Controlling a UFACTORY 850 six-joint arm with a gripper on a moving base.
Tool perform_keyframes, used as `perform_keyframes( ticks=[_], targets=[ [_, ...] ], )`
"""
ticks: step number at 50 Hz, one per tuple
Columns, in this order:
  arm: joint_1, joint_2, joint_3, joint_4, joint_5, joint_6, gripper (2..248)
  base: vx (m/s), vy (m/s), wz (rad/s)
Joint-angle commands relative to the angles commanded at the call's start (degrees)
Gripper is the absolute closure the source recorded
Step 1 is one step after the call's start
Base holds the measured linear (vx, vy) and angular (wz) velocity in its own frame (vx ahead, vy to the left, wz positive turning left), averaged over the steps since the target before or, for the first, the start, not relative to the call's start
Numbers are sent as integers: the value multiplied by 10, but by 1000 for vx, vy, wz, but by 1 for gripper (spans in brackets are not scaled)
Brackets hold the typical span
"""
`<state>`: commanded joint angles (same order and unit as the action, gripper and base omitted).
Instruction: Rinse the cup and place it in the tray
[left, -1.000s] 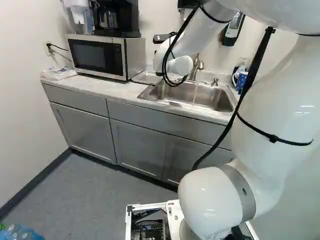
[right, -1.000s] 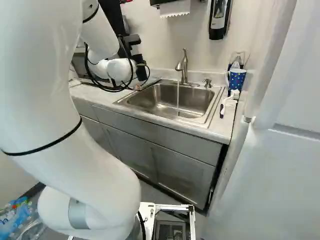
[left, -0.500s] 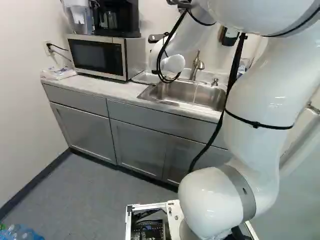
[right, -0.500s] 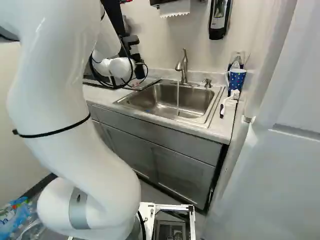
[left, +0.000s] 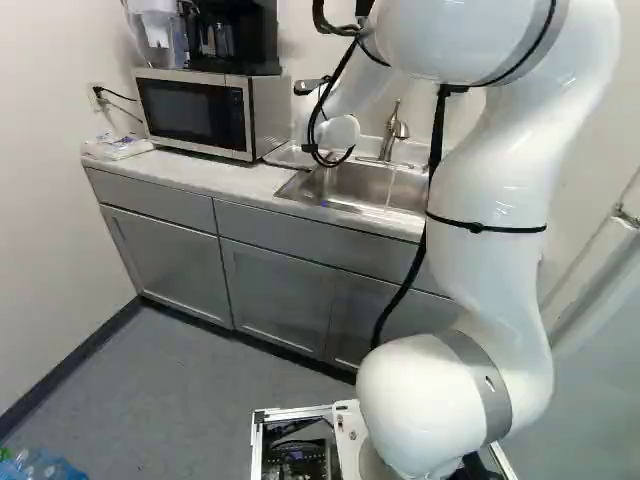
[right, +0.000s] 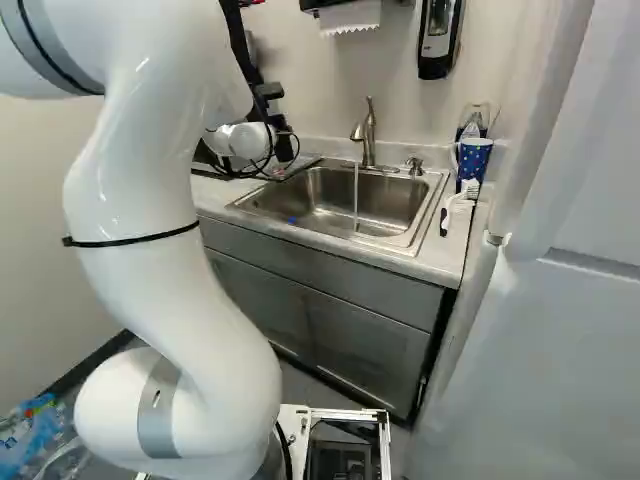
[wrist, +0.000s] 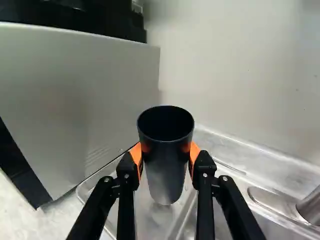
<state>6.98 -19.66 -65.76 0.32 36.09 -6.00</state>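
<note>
In the right base view my gripper (right: 284, 148) shows as a dark body at the counter's back, its fingertips hidden. The wrist view has the gripper (wrist: 166, 152) shut on a black cup (wrist: 167, 170), its orange pads pressing both sides near the rim. The cup is upright, mouth up. Beyond and beneath it lies the metal tray (wrist: 90, 186), between microwave and sink; whether the cup's base touches it I cannot tell. Water runs from the faucet (right: 368, 130) into the sink (right: 385, 200).
The microwave (left: 195, 112) stands beside the tray, a coffee maker (left: 233, 38) on top. Right of the sink are a blue dotted mug (right: 474, 157) and a white brush (right: 458, 200). A soap dispenser (right: 438, 40) hangs on the wall; a white door (right: 560, 330) is at the right.
My upper arm has swung leftward in the left base view and rightward in the right one. The wrist has shifted slightly left in the left base view. The base has stayed still.
</note>
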Motion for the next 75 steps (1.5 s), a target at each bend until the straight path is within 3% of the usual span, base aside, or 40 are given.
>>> perform_keyframes(
  ticks=[18,57,75],
  targets=[
    [1,-58,-48,0,0,0,139,0,0,0],
    [1,-59,-47,0,-21,0,139,0,0,0],
    [1,-59,-47,18,-21,0,139,0,0,0]
  ],
)
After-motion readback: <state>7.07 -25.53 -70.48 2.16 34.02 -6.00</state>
